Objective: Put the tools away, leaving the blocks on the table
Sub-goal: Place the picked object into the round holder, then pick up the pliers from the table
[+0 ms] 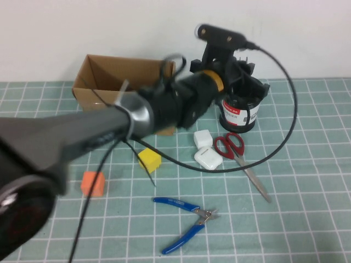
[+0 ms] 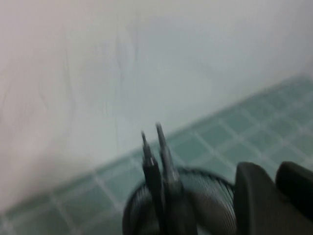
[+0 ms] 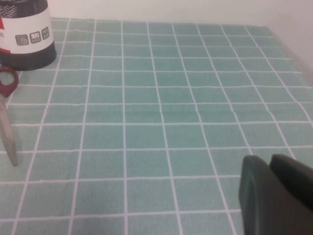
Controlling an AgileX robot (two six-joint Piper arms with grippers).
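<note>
The left arm stretches diagonally across the tabletop (image 1: 307, 219), its left gripper (image 1: 241, 74) above the black holder (image 1: 240, 112) near the far edge; its fingers are nearly closed. Two tools (image 2: 159, 161) stand in the holder. The scissors (image 1: 238, 153), pliers (image 1: 189, 216), yellow block (image 1: 149, 159) and orange block (image 1: 92, 183) lie on the tabletop. The right gripper (image 3: 276, 196), pressed together, hovers low near the right edge.

a lab-style test bench, teal gridded cutting mat (image 1: 307, 164) as tabletop, bare white wall (image 1: 109, 27), plain cardboard box (image 1: 104, 82), trailing black cable (image 1: 285, 109)
</note>
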